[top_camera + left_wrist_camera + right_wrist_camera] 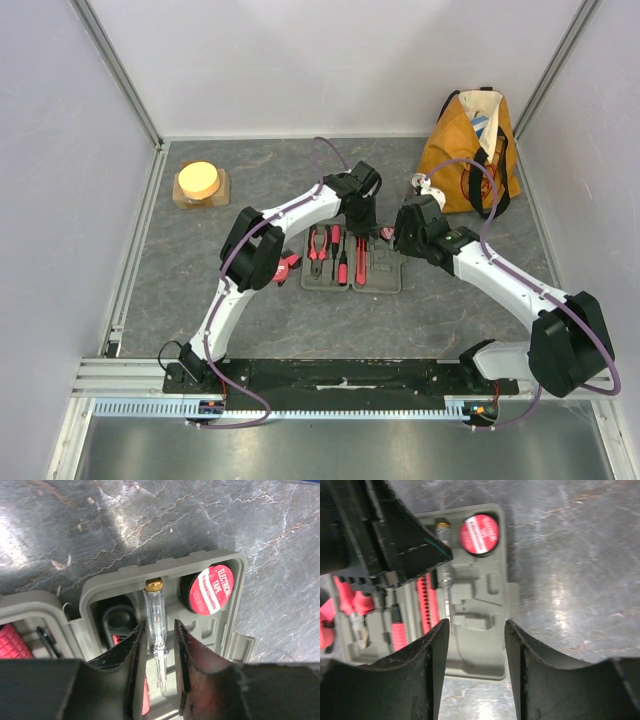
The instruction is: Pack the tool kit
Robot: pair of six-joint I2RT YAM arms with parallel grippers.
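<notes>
- The tool kit (386,276) lay open and flat in the middle of the grey table (180,290), between the two arms, with its moulded trays facing up.
- The left claw (160,647) hung low over the far end of the kit's right-hand tray. Its fingers (131,655) were spread a little and straddled a clear tester screwdriver (154,612).
- The tester lay lengthwise in its slot with its brass cap toward the tray's far wall. There was a narrow gap between it and the right finger, so it was not pinched.
- A roll of red electrical tape (213,590) sat in the round pocket just beside the tester, in the tray's corner.
- The right claw (477,647) hovered by the right edge of the same tray's far part. Its fingers (432,665) were spread wide with nothing between them.
- In the overhead view, pliers (318,246) and red-handled screwdrivers (360,258) lay in the kit's slots.
- An orange tote bag (462,160) stood at the table's far right, well apart from the kit.
- A wooden block (200,190) with a yellow disc on top sat at the far left.
</notes>
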